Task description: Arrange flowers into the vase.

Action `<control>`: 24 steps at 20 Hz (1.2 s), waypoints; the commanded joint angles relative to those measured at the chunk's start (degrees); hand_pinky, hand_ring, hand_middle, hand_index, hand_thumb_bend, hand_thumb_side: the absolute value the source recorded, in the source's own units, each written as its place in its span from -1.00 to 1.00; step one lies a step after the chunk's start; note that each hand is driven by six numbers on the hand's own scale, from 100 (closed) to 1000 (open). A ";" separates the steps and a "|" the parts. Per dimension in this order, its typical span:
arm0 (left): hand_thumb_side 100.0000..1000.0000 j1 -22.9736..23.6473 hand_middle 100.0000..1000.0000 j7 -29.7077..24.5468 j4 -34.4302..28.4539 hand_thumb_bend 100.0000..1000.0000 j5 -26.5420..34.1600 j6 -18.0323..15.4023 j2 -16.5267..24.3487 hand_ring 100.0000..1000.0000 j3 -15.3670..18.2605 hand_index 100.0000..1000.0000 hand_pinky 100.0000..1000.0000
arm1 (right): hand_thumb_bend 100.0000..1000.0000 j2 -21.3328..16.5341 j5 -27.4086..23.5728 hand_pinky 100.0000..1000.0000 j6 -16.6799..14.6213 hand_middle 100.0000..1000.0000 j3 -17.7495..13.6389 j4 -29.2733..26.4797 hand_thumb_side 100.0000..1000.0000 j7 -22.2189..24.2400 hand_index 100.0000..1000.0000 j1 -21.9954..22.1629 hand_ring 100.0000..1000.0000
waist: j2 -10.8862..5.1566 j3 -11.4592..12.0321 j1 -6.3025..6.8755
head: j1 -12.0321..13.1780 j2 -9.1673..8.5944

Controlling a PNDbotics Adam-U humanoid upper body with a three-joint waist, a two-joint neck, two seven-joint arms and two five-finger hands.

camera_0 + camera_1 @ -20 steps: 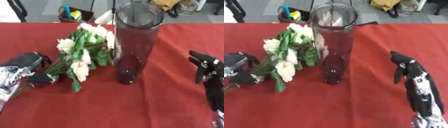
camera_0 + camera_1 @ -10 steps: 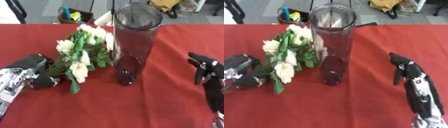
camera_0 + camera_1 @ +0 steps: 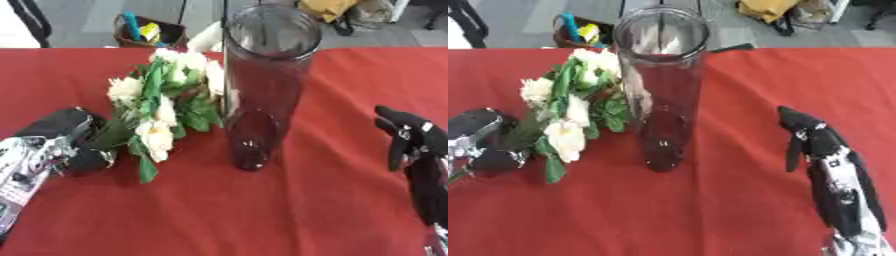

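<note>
Left hand [image 3: 66,142] moved onto bouquet [image 3: 162,107] stems; blooms point far.

No text, label or number is readable.

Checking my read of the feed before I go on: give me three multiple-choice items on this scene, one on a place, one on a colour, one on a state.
1. Where does the bunch of white flowers with green leaves lie?
A. left of the tall clear glass vase
B. inside it
C. right of it

2. What colour is the tablecloth?
A. blue
B. red
C. white

3. How is the vase?
A. tipped over
B. upright, no flowers inside
C. upright, full of flowers

Answers:
1. A, the blooms lie beside the vase on the cloth, stems at the left hand.
2. B, red all round.
3. B, it stands with only glass showing.
</note>
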 commanded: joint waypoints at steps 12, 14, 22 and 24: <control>-0.34 -0.22 -1.00 -0.56 -0.98 -1.00 -1.60 2.27 1.58 -1.00 -0.10 -0.58 -1.00 | -1.00 -0.24 0.18 0.84 0.40 -0.68 0.06 -0.91 1.00 0.29 0.57 -0.27 0.84 | -1.28 -0.07 0.10 | -0.07 -0.66; -0.30 -0.20 -1.00 -0.26 -1.03 -1.00 -2.30 2.72 1.83 -1.00 0.05 -0.69 -1.00 | -1.00 -0.28 0.12 0.84 0.41 -0.68 0.04 -0.91 1.00 0.31 0.57 -0.22 0.84 | -1.37 -0.06 0.13 | -0.08 -0.62; 0.05 -0.05 -1.00 1.62 -0.32 -1.00 -3.52 4.03 1.74 -1.00 0.33 -0.92 -1.00 | -1.00 -0.14 0.02 0.84 0.59 -0.68 -0.06 -0.91 1.00 0.50 0.58 -0.16 0.84 | -1.45 -0.11 0.08 | -0.15 -0.71; 0.14 0.00 -1.00 1.93 -0.05 -1.00 -3.37 4.13 1.69 -1.00 0.41 -0.94 -1.00 | -1.00 -0.12 0.00 0.84 0.53 -0.68 -0.08 -0.91 1.00 0.48 0.58 -0.15 0.84 | -1.43 -0.13 0.04 | -0.15 -0.72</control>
